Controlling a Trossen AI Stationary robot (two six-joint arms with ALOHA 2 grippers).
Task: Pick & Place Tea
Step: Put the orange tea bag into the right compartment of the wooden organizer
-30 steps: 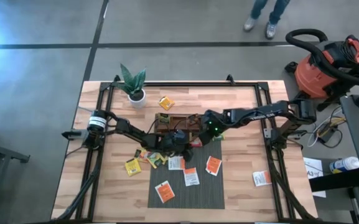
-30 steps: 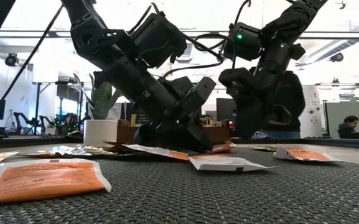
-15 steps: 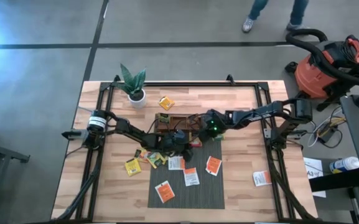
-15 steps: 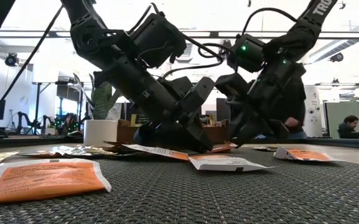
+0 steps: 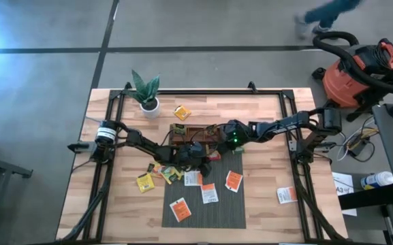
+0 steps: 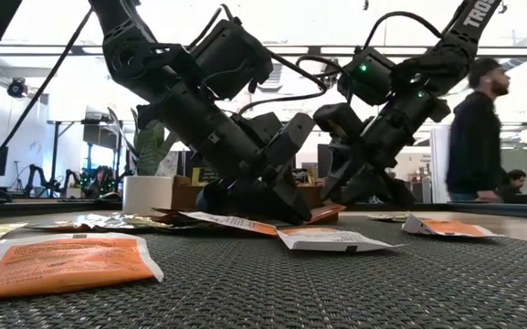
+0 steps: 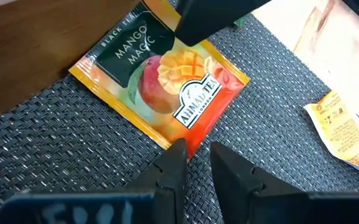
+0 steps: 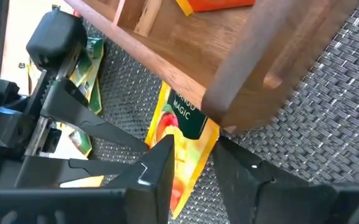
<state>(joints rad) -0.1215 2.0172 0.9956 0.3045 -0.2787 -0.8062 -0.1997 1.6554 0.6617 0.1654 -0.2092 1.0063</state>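
Left gripper is low over the grey mat, its fingers parted by a narrow gap at one corner of the mango tea sachet; nothing sits between them. Right gripper, fingers also slightly apart, straddles the same sachet's opposite end, which lies beside the wooden compartment tray. The sachet lies flat on the mat against the tray's edge. Further sachets lie scattered over mat and wooden table. A potted plant stands at the far edge.
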